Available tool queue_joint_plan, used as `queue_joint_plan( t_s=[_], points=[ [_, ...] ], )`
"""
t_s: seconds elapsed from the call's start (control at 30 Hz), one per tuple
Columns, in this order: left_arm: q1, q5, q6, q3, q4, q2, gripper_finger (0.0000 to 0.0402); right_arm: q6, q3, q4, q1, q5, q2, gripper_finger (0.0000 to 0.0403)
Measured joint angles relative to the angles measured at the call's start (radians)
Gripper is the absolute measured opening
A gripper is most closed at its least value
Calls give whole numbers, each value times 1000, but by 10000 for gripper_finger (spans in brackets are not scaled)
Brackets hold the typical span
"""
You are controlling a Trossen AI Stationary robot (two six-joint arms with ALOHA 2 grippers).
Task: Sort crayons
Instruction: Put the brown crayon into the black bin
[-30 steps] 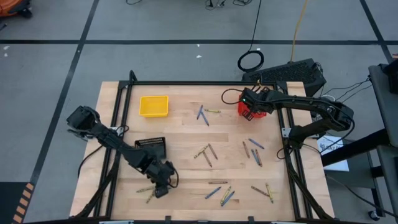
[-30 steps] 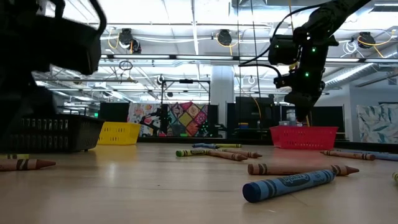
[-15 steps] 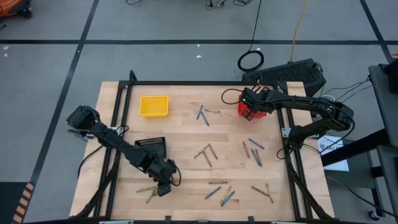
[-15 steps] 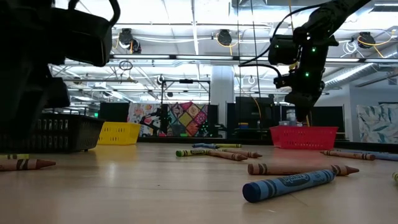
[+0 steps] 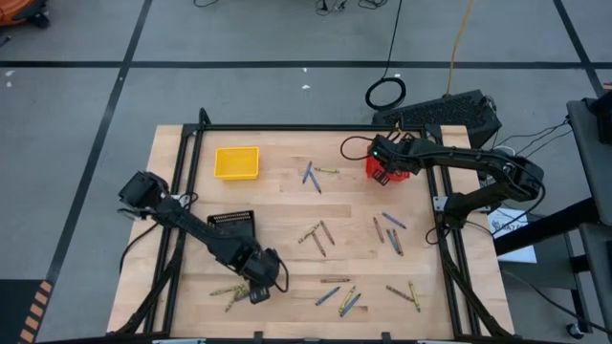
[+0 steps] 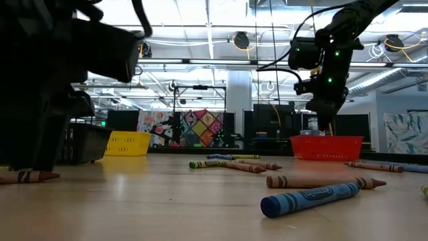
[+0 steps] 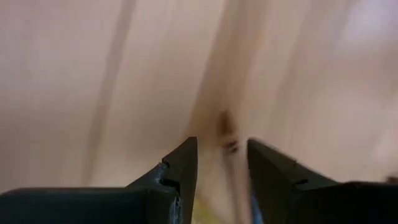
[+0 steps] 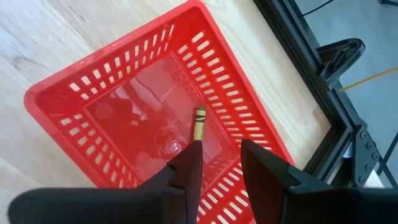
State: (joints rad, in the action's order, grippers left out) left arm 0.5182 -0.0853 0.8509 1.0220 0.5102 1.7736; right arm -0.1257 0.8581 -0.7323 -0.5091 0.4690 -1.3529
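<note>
Wooden planks make up the surface (image 5: 277, 205), framed by black rails, with grey floor around it. Crayons (image 5: 318, 236) lie scattered across its middle and near edge. My left fingers (image 7: 221, 163) stand apart, low over the boards near the front-left corner; between them a blurred brownish stick shows, too smeared to make out, and nothing is clamped. My left arm blocks much of the low view, hiding part of the black basket (image 5: 232, 224). My right fingers (image 8: 216, 155) hang apart above the red basket (image 8: 81, 84), where one yellow-green crayon (image 8: 199, 124) lies on the floor of it. A yellow basket (image 5: 236, 162) sits far left.
</note>
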Motion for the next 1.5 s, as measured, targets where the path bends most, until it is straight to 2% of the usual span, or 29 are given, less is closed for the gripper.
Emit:
queue_joint_plan(
  t_s=[0.1, 0.53, 0.9, 1.5],
  points=[
    [1, 10, 5, 21, 52, 19, 132, 0, 0, 1, 0, -1, 0, 98],
    [3, 9, 34, 23, 23, 18, 132, 0, 0, 3, 0, -2, 0, 98],
    [47, -16, 85, 52, 21, 18, 132, 0, 0, 3, 0, -2, 0, 98],
    [47, -18, 87, 52, 22, 18, 132, 0, 0, 3, 0, -2, 0, 98]
  ],
)
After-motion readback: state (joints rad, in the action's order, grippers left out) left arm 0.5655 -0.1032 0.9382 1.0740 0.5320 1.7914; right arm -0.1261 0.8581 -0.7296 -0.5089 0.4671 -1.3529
